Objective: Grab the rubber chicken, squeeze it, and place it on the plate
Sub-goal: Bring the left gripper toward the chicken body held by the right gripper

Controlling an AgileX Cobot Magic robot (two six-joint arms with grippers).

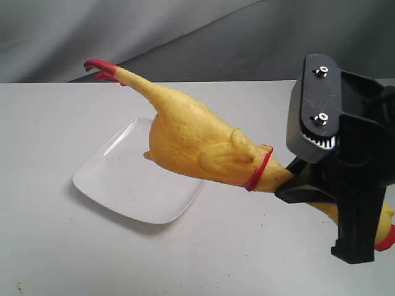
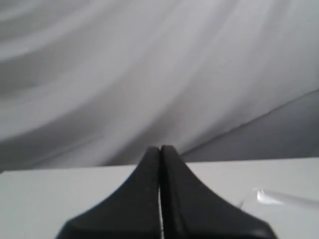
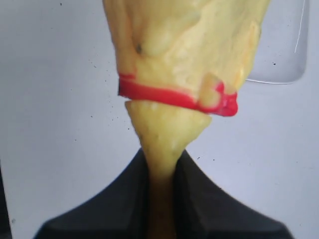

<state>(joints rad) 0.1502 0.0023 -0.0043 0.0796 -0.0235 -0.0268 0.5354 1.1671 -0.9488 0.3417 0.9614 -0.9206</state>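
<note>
The yellow rubber chicken (image 1: 191, 139) hangs in the air, its body over the white plate (image 1: 123, 182) and its red feet pointing to the far left. My right gripper (image 1: 296, 183) is shut on the chicken's neck just behind the red neck ring (image 1: 258, 169); the head sticks out beyond the gripper at the right edge. The right wrist view has the pinched neck (image 3: 162, 169) squeezed thin between the black fingers (image 3: 209, 199), with the plate's corner (image 3: 286, 55) beyond. My left gripper (image 2: 160, 149) is shut on nothing, off to the side of the plate's rim (image 2: 279, 199).
A grey-white table (image 1: 49, 246) carries the plate at left centre. A grey cloth backdrop (image 1: 185, 31) hangs behind the table's far edge. The right arm's black body (image 1: 345, 160) fills the right side of the exterior view.
</note>
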